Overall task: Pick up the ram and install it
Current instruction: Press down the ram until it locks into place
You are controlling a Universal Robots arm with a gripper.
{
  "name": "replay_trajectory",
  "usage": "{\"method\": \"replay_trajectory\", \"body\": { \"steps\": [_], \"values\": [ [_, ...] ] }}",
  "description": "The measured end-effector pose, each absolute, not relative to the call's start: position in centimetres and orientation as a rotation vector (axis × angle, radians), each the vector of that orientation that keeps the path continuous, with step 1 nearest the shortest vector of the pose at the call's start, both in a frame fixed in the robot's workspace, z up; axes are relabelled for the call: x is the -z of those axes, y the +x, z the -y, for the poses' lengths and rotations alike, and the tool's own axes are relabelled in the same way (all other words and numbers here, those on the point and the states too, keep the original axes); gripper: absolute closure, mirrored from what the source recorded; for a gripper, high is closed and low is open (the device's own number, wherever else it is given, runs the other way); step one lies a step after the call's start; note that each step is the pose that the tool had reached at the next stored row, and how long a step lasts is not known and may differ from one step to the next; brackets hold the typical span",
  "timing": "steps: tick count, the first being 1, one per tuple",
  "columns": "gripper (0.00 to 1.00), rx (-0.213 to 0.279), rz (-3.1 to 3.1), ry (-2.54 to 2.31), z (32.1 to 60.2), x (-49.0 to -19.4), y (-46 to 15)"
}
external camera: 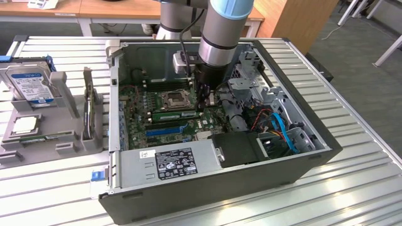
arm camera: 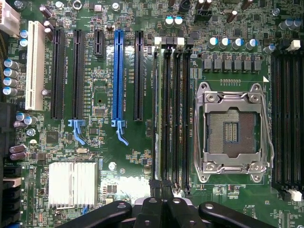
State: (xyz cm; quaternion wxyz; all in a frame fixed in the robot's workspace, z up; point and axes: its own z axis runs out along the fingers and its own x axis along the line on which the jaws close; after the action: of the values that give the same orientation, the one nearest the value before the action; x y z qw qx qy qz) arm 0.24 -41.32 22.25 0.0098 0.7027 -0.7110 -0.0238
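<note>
The ram [external camera: 176, 114] is a thin green stick standing in a memory slot beside the empty processor socket [external camera: 176, 100], inside the open computer case [external camera: 301, 165]. In the wrist view the ram [arm camera: 159, 118] shows edge-on, level with the black slots around it. My gripper [external camera: 204, 101] reaches down into the case at the stick's end toward the exterior view's right. In the wrist view my gripper [arm camera: 161, 186] is shut, its black fingertips [arm camera: 156, 185] pressed together right over that end of the ram. Whether they touch it I cannot tell.
A silver power supply [external camera: 169, 162] and cable bundles [external camera: 276, 127] crowd the case's near side. A drive cage [external camera: 248, 87] stands close to the arm. On the slatted table a grey holder [external camera: 63, 87] carries a hard drive [external camera: 28, 84] and a square processor chip [external camera: 25, 125].
</note>
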Motion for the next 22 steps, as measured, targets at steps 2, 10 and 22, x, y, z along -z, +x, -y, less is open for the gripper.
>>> {"method": "replay_trajectory", "body": {
  "steps": [2,10,22],
  "values": [
    [0.90,0.074,2.220,2.194,41.3,-22.2,0.2],
    [0.90,0.075,2.221,2.194,41.3,-22.4,0.2],
    [0.90,0.074,2.220,2.194,41.3,-24.3,0.2]
  ]
}}
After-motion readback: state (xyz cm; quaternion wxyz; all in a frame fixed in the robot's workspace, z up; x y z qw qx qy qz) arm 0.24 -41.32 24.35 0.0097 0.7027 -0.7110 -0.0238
